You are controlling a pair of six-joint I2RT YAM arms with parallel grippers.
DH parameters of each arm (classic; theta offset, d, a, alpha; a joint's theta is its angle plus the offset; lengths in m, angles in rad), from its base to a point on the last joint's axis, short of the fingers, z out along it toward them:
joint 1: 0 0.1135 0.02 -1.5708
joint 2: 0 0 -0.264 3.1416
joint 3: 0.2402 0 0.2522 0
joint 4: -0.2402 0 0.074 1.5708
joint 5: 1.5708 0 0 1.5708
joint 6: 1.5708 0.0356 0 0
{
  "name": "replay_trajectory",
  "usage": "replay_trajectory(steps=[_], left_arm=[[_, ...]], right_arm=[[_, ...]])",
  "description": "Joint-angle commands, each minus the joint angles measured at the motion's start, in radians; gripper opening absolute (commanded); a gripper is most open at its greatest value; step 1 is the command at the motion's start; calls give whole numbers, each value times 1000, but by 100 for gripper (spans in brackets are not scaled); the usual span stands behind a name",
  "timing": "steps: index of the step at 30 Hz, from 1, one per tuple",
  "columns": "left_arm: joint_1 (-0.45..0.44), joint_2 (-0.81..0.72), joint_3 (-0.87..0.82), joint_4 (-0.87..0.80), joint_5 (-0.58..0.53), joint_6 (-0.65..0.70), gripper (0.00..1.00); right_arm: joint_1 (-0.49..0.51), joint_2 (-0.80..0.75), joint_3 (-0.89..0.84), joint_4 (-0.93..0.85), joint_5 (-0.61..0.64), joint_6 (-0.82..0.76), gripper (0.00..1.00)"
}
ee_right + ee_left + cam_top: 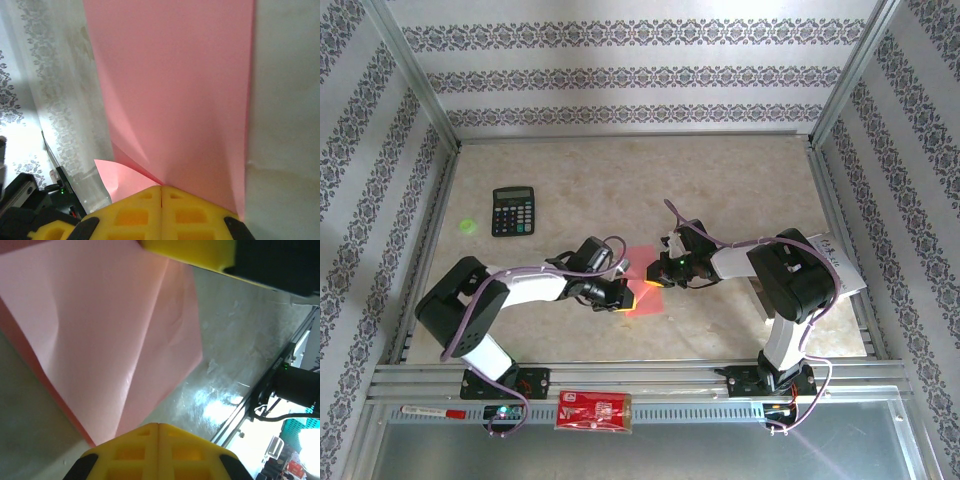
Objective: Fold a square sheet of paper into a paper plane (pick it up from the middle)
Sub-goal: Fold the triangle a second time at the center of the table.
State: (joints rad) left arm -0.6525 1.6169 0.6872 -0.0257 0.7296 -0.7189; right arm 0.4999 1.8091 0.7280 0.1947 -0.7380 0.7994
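Observation:
The square sheet of paper (642,268) is pink, creased and partly folded, and lies on the table between my two grippers. My right gripper (658,272) is at its far right edge. In the right wrist view, folds in the paper (175,90) run together into the tips of this gripper (161,186), which is shut on the sheet, and a small flap curls up to the left. My left gripper (623,296) is at the near left corner. In the left wrist view its fingers (158,424) are pressed together, with the paper (100,340) just ahead and nothing visibly between them.
A black calculator (513,211) and a green dot (468,226) lie at the back left. A white leaflet (840,265) lies behind the right arm. A red printed packet (593,410) rests on the front rail. Metal frame posts and patterned walls enclose the table.

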Motion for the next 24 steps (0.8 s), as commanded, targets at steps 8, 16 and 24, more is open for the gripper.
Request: replay_trajectory(steps=[8, 16, 24], left_arm=[[20, 69, -31, -14, -38, 42, 0], [28, 110, -78, 13, -27, 32, 0], [28, 130, -88, 16, -22, 40, 0]], right_arm=[[-9, 31, -5, -107, 79, -22, 0], [-4, -57, 49, -128, 16, -5, 5], [88, -143, -11, -106, 43, 70, 7]])
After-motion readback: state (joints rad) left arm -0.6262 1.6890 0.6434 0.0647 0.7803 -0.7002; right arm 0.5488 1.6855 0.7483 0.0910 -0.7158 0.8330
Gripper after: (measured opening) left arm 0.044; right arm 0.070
